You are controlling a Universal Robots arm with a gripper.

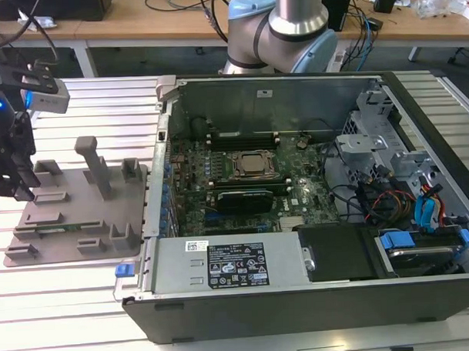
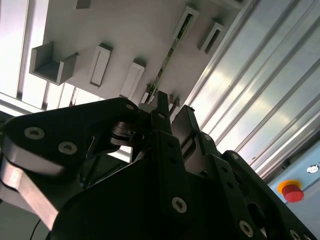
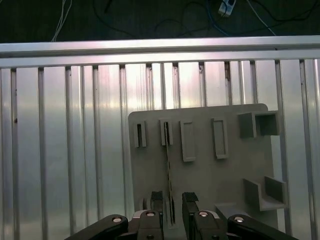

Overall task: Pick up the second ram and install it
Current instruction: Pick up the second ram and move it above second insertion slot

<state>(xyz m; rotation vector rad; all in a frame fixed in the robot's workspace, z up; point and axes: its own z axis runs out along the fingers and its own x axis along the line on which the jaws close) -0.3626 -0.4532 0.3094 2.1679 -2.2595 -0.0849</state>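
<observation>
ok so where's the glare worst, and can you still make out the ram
First wrist view: glare streaks the table slats, but the ram reads as a thin dark line on the matte grey holder, between the open gripper fingers. Second wrist view: the gripper is dark against bright slats; the ram shows as a faint green line.

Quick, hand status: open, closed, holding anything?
Hand: open, hovering above the thin green circuit-board ram stick in the grey holder tray, not clamped.

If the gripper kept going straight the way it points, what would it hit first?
Probably the second ram, standing on edge in line with the open gripper, then the grey holder tray beneath it; depth is unclear.
</observation>
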